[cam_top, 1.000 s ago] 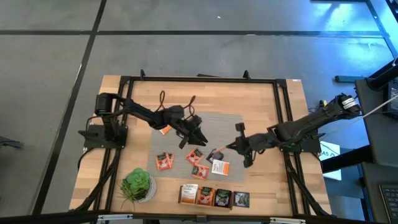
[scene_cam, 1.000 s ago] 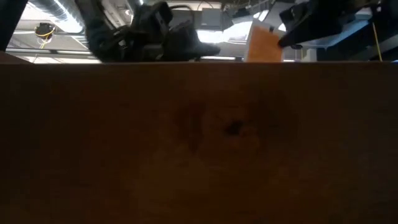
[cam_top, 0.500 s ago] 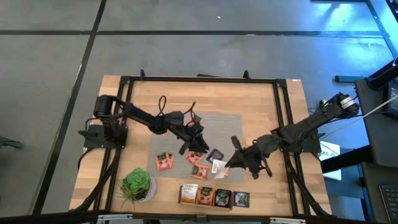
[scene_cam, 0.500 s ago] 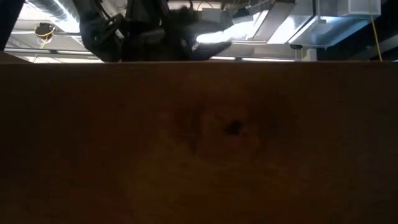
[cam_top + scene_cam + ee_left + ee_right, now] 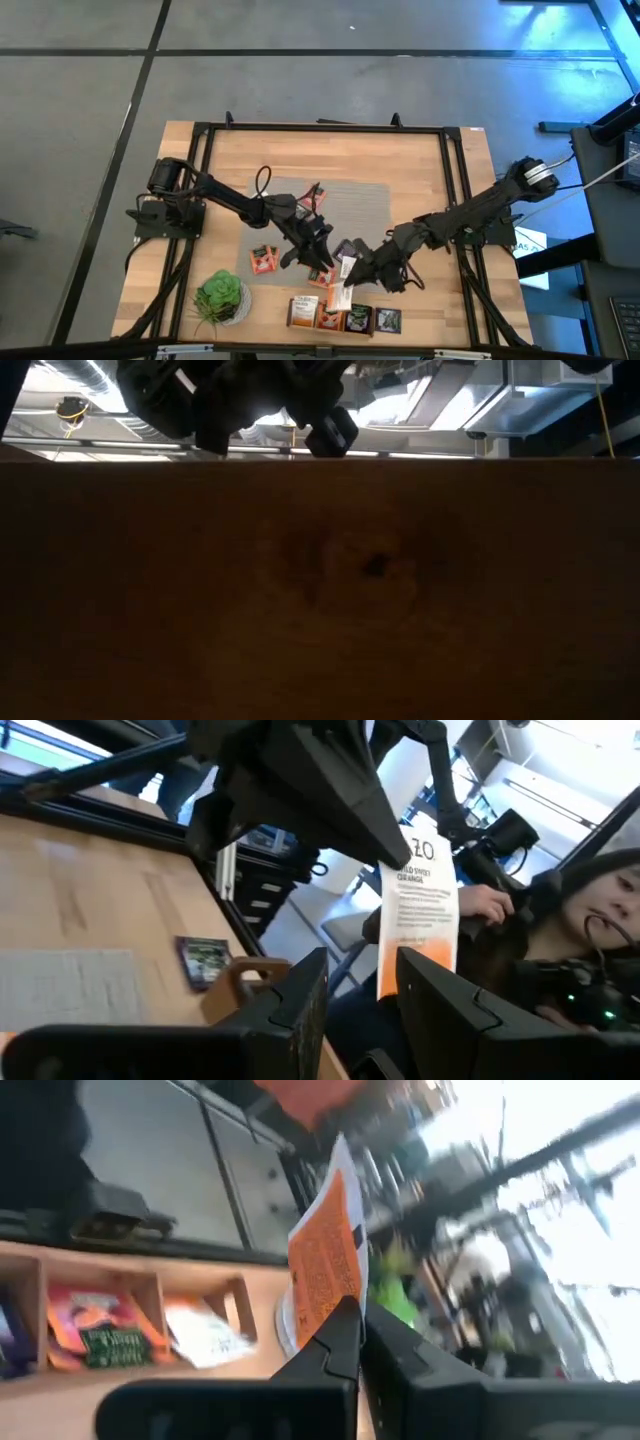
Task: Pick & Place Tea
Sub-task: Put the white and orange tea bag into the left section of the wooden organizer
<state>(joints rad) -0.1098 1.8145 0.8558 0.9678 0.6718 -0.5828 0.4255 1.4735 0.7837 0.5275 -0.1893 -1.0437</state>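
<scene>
Several small tea sachets lie flat on the grey mat point(image 5: 355, 200): an orange one point(image 5: 263, 260), another orange one point(image 5: 322, 275) and a black one point(image 5: 345, 248). My left gripper point(image 5: 318, 245) hovers open over them; its fingers point(image 5: 300, 995) touch nothing. My right gripper point(image 5: 352, 278) is shut on a white-and-orange sachet point(image 5: 340, 294) above the wooden compartment box point(image 5: 345, 317). The left wrist view shows that sachet point(image 5: 420, 910) hanging in the air. My right gripper pinches the white-and-orange sachet between its two fingers at one edge point(image 5: 343, 1302). The fingers slant down from the table's far right. The sachet is lifted clear and hangs below the fingers point(image 5: 385, 840), over the box.
The wooden box holds sachets in its compartments point(image 5: 110, 1335). A green potted plant point(image 5: 220, 297) stands at the near left. A dark wooden wall point(image 5: 320, 590) fills the low view. A person point(image 5: 590, 920) sits beyond the table. Bare wood point(image 5: 420, 170) lies at the far right.
My right gripper has moved toward the table's near edge and to the left, tipping downward, and has carried the sachet from above the mat to above the box. My left gripper has moved toward the near edge, over the sachets on the mat.
</scene>
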